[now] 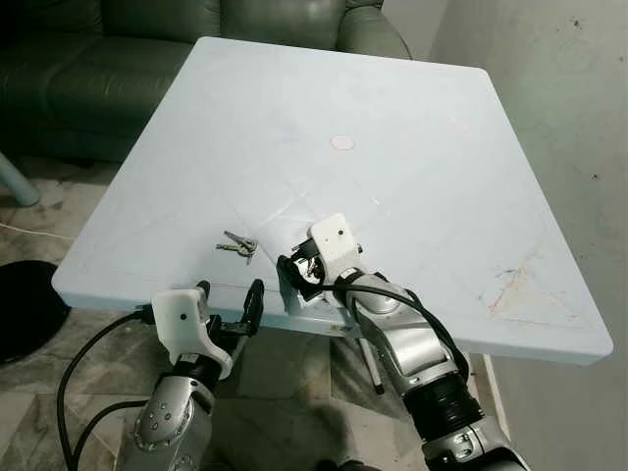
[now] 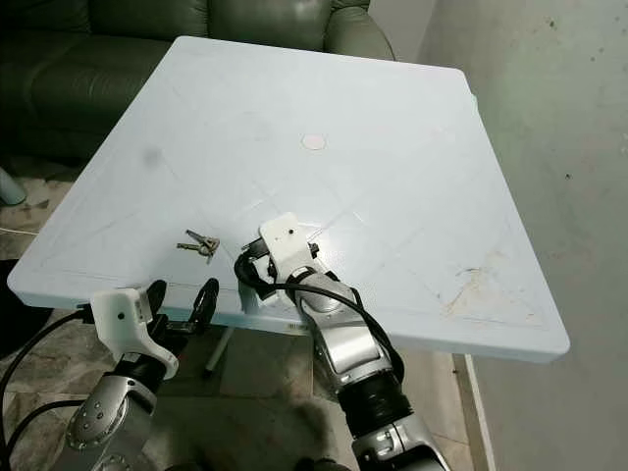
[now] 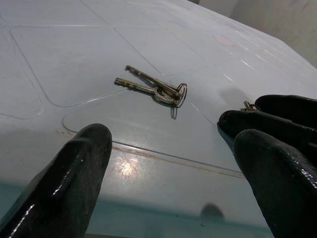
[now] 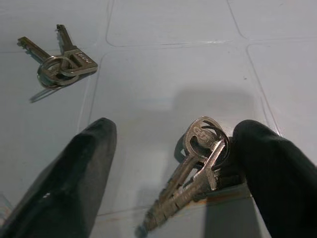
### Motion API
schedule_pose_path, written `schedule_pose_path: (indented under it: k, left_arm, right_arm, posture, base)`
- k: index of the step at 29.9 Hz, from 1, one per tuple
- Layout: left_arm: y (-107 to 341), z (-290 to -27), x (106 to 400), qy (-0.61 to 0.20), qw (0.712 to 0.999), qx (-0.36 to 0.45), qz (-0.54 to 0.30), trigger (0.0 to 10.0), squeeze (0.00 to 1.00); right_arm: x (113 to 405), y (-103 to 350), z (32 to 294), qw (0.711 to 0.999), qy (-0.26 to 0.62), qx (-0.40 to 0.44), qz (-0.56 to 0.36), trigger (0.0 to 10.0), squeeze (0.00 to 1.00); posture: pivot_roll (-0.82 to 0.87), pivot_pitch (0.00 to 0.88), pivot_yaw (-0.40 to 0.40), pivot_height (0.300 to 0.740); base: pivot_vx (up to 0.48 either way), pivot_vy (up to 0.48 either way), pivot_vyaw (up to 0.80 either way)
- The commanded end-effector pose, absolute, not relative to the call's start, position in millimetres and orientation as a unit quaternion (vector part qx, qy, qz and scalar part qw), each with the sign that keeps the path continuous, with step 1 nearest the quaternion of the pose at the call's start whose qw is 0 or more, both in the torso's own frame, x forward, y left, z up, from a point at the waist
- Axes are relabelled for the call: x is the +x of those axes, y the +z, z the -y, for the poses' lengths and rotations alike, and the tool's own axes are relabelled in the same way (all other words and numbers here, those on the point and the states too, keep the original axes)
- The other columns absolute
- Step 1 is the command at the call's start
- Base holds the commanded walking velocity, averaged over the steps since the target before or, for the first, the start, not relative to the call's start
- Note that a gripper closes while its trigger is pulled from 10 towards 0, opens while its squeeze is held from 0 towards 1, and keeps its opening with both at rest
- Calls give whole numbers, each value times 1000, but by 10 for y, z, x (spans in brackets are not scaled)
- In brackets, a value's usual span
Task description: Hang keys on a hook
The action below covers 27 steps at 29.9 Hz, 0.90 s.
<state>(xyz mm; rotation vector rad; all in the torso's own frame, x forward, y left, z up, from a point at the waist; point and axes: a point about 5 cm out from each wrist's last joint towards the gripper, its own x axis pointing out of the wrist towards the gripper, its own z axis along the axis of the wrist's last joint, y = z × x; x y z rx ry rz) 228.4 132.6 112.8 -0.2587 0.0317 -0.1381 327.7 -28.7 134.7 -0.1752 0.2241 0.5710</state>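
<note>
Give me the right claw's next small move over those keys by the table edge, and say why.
Probably close the right claw on the near key bunch. Its fingers are open with that bunch lying between them, against one finger, near the edge of the table. The second key pair lies apart, and the left claw hangs open off the edge.
</note>
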Motion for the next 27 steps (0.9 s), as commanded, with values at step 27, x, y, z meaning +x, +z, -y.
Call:
schedule_pose_path:
  k: [27]
  left_arm:
    - [1047, -1273, 2247, -69, 989, -127, -39, 10000, 0]
  right_arm:
    - [3310, 1388, 347, 961, 246, -80, -95, 0, 0]
  posture:
    - [115, 179, -115, 740]
  base:
    - [0, 0, 0]
